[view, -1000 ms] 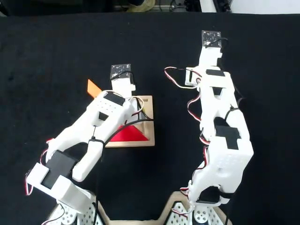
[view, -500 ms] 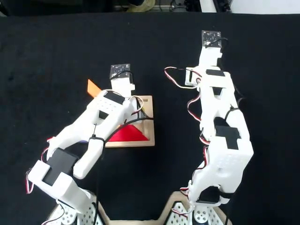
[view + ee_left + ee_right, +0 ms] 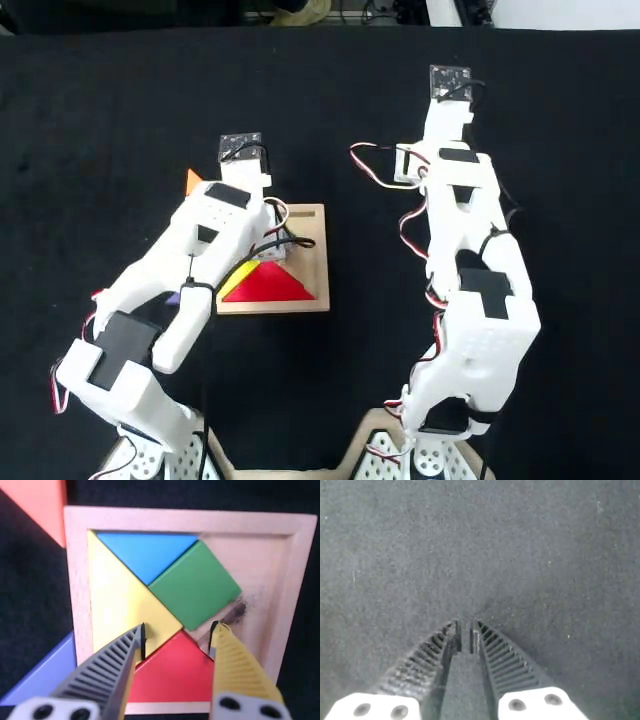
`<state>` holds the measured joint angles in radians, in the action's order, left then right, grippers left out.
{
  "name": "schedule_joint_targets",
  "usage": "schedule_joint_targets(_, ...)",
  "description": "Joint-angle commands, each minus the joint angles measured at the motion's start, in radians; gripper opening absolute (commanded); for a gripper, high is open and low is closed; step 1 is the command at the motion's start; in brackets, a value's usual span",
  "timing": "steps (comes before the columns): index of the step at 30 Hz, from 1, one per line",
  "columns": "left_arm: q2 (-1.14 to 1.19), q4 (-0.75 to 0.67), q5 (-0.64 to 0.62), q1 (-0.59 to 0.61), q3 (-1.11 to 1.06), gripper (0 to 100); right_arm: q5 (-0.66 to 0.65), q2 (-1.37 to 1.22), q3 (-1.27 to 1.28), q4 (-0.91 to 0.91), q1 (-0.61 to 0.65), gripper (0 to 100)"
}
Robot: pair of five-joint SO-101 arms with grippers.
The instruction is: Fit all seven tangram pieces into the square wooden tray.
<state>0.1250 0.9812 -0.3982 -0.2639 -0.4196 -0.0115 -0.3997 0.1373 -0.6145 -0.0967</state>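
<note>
Four pieces lie in the tray [image 3: 295, 605], which sits on the left half of the bench [image 3: 560, 120]. A yellow triangle [image 3: 117, 600] runs along the tray's left edge and a blue triangle [image 3: 147, 550] along its far edge. A red triangle [image 3: 175, 672] fills the near edge, and a green square [image 3: 195, 585] sits in the middle. Bare wood remains along the right edge and in the far-right corner. By my count three pieces are left to fit. Two of them are on the bench: an orange piece [image 3: 40, 505] off the tray's far-left corner and a violet piece [image 3: 40, 672] beside its left edge. I cannot find the seventh.

The left tool [image 3: 178, 630] hangs wide and empty over the tray, its tips above the seam between yellow and red. The right tool [image 3: 465, 627] is drawn narrow, nearly closed on nothing, above bare bench on the right half.

The left wrist view lays out all four seated pieces and the gap. From the high view the arm covers blue and green, leaving red, a strip of yellow, and slivers of orange and violet. The high view, though, shows both arms and where the tray stands on the bench.
</note>
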Motion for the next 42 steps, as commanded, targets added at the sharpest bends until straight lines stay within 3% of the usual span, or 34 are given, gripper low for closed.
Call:
schedule_joint_targets(1,-0.014,0.032,0.009,-0.015,0.101,23,-0.008,0.028,-0.054,0.014,0.017,4.6)
schedule_joint_targets(11,-0.005,0.025,0.009,-0.122,0.09,23,-0.008,0.028,-0.054,0.012,0.017,4.6)
schedule_joint_targets(18,-0.003,0.026,0.015,-0.093,0.045,23,-0.008,0.03,-0.054,0.011,0.017,4.6)
schedule_joint_targets(22,-0.002,0.025,0.083,-0.09,0.027,23,-0.008,0.03,-0.054,0.011,0.017,4.6)
schedule_joint_targets(42,-0.043,-0.038,0.087,-0.016,0.013,20,-0.008,0.051,-0.065,-0.049,0.018,4.6)
